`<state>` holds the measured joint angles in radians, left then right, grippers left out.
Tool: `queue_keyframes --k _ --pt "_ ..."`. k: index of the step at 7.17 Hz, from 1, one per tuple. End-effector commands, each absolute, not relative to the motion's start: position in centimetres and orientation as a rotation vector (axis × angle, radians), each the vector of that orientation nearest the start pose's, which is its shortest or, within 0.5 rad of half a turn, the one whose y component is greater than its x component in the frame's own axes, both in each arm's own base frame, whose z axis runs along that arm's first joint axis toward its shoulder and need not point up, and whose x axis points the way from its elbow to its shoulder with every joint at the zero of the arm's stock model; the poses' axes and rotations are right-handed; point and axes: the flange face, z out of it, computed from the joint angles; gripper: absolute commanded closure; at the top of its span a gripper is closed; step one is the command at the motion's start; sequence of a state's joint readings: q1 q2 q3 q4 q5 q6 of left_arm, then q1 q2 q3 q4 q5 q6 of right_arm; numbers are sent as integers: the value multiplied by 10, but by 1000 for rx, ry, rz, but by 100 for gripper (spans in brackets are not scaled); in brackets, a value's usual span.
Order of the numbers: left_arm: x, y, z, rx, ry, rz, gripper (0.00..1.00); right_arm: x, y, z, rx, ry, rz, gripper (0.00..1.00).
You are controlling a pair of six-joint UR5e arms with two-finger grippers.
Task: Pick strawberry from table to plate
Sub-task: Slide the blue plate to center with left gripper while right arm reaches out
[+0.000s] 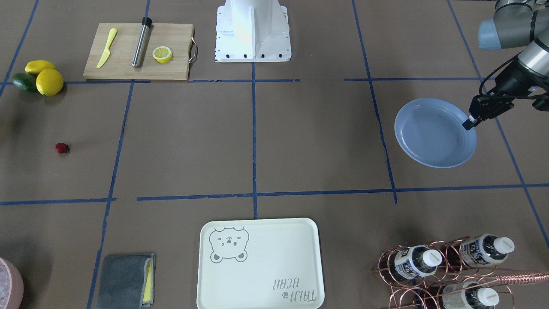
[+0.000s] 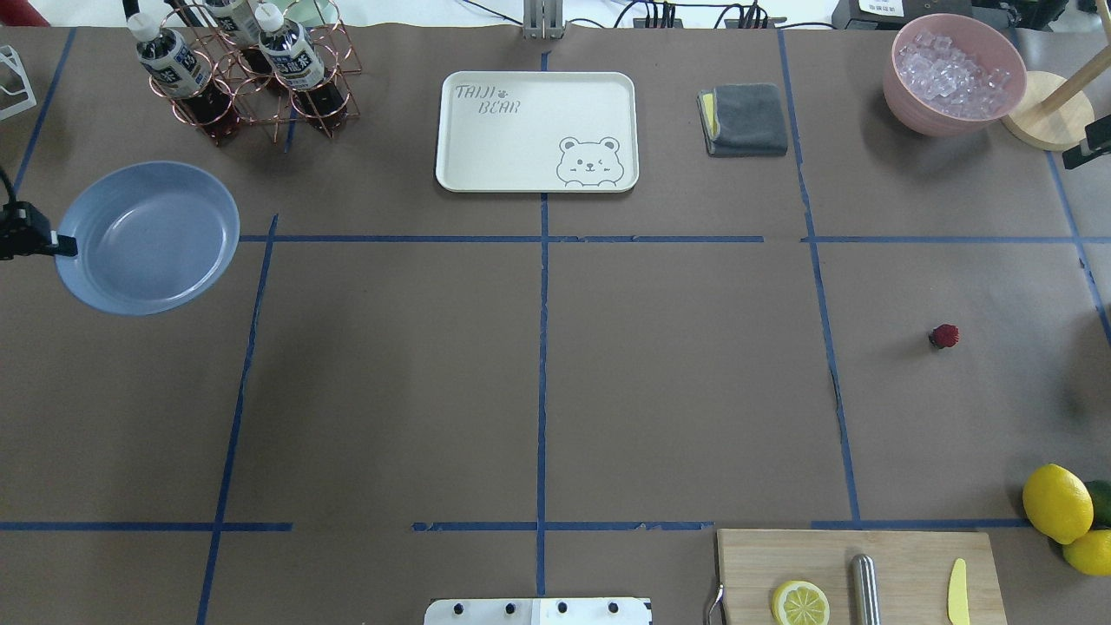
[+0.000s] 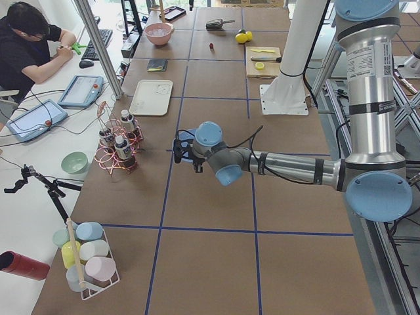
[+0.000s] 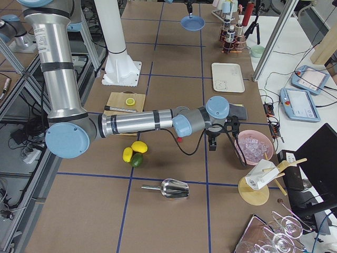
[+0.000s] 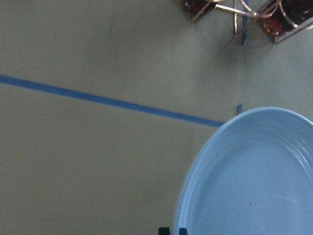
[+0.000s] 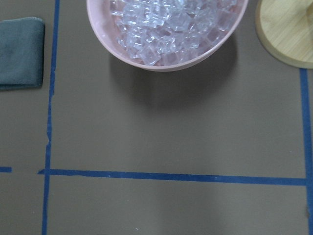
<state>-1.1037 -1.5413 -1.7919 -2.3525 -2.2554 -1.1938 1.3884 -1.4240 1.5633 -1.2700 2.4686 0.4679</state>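
Note:
The strawberry (image 1: 61,148) (image 2: 944,336), small and dark red, lies alone on the brown-paper table (image 2: 677,391) on my right side. Far off on my left side is the light blue plate (image 1: 433,133) (image 2: 147,236), which is empty. My left gripper (image 1: 468,124) (image 2: 62,246) is shut on the plate's rim, and its fingertips (image 5: 171,230) show at the plate's edge in the left wrist view. My right gripper (image 4: 213,145) hangs by the pink bowl, beyond the strawberry. Only a corner of it shows at the overhead view's edge, but it is open.
A pink bowl of ice (image 2: 955,74) and a wooden stand (image 2: 1046,117) sit near the right gripper. Two lemons with an avocado (image 2: 1063,512) and a cutting board (image 2: 859,577) lie near the base. A bear tray (image 2: 536,130), grey cloth (image 2: 744,119) and bottle rack (image 2: 243,74) line the far side.

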Motion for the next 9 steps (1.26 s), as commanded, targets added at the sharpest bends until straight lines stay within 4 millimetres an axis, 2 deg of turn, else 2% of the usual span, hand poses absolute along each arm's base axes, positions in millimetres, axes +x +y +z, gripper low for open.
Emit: queue_keyframes --k 1,2,3,4,5,6,7,9 --pt "246 -479 409 97 1180 -409 100 -105 -563 525 80 -997 94 0" --pt "298 -470 383 63 1195 -451 100 -126 -559 511 102 -988 115 0" --pt "345 -460 348 38 1186 -494 100 -139 -555 501 120 -972 110 0" --pt "397 -433 319 19 1162 -529 100 -142 -550 505 118 -963 107 0" --pt "441 -415 286 6 1145 -558 100 -144 -543 511 106 -958 105 0" --pt "479 -390 272 6 1137 -565 100 -149 -531 517 98 -946 96 0" --pt "503 -368 266 2 1138 -569 100 -156 -513 521 107 -915 82 0" --pt "543 -351 265 18 1120 -555 100 -165 -500 526 101 -896 66 0"
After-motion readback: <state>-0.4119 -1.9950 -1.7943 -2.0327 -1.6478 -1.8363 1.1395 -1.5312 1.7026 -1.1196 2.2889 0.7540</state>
